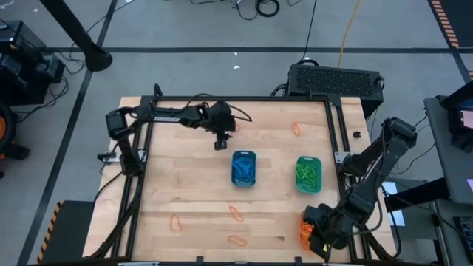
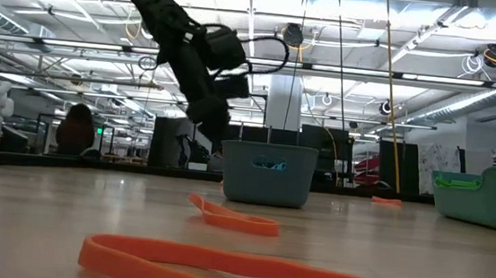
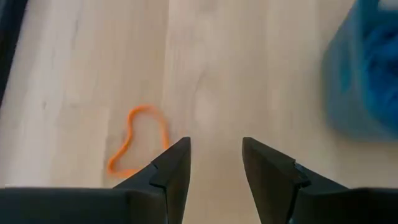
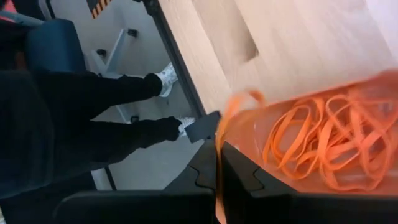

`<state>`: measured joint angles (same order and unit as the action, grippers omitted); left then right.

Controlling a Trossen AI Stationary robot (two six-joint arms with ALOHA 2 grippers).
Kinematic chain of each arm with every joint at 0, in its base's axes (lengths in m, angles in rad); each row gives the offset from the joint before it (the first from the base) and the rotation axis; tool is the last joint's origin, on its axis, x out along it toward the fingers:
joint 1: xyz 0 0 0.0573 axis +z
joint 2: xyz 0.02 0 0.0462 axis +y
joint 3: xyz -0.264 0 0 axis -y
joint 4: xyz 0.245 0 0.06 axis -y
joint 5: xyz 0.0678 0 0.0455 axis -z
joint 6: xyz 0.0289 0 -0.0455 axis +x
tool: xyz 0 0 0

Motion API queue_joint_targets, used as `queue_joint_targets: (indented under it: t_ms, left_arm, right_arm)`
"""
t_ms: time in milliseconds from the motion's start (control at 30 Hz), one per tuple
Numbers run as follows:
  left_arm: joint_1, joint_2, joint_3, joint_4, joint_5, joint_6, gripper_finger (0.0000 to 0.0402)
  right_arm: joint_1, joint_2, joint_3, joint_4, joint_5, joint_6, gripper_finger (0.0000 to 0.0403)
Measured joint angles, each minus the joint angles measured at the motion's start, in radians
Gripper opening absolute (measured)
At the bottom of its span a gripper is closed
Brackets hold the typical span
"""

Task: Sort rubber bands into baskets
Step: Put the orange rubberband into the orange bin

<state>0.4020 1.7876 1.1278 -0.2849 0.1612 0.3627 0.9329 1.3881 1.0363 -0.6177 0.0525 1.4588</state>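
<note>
The right gripper, shut on 1 orange band, hangs over the orange basket; release only once it is clear inside. The left gripper, open and apparently empty, hovers beside a loose band.

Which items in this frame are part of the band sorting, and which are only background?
Part of the job:
blue basket
green basket
orange basket
loose orange bands
left gripper, fingers apart
right gripper, fingers shut on an orange band

Background:
black box beyond the table
floor cables
</note>
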Motion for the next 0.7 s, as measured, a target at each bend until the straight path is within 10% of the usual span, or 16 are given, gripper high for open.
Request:
queue_joint_targets:
  t_ms: [700]
  left_arm:
    - [0.054,0.233,0.147,-0.099,-0.117,0.222,0.0152]
  right_arm:
    - [0.064,0.006,0.000,-0.083,0.052,0.050,0.0000]
